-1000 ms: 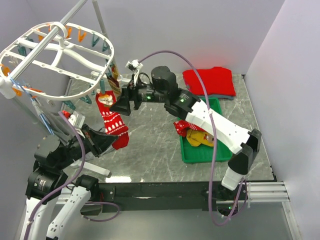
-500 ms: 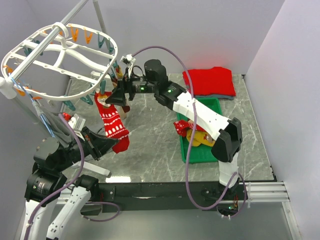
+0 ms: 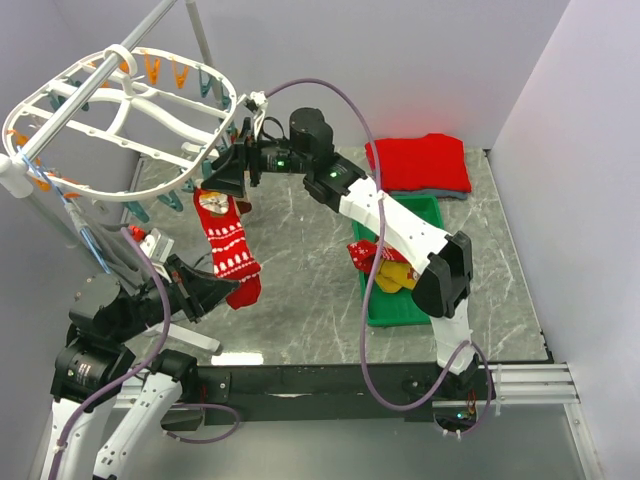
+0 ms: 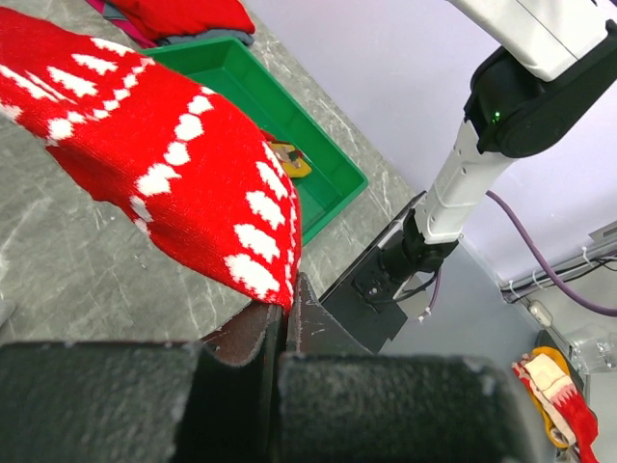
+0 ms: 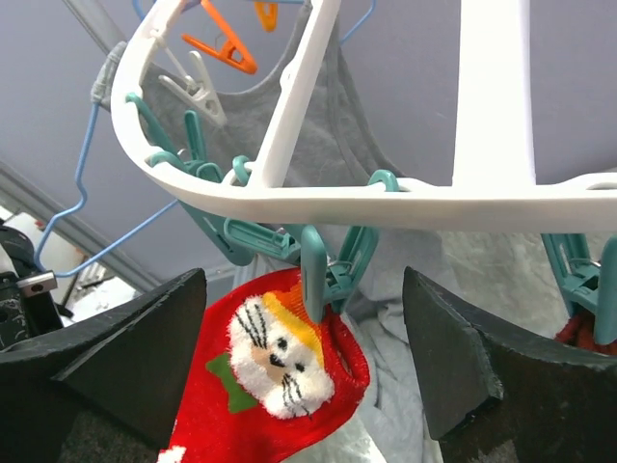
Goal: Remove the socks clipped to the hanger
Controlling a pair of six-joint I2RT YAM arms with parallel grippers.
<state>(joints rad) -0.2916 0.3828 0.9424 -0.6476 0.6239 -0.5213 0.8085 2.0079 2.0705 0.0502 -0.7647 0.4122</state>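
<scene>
Right fingers spread, clipped sock between

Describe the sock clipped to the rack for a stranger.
Find the white oval hanger at the far left. A teal clip on its near rim holds a red sock. Unlike socks lying in the green tray, it dangles, a white whiskered face on its cuff.

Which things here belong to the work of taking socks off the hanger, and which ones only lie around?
Job: red fabric sock with white patterns; teal plastic clip holding it; white oval plastic hanger; left tool, shut on the sock's lower end; open right tool by the clip.
Lying about: folded plain red garment; grey vest behind the hanger.
</scene>
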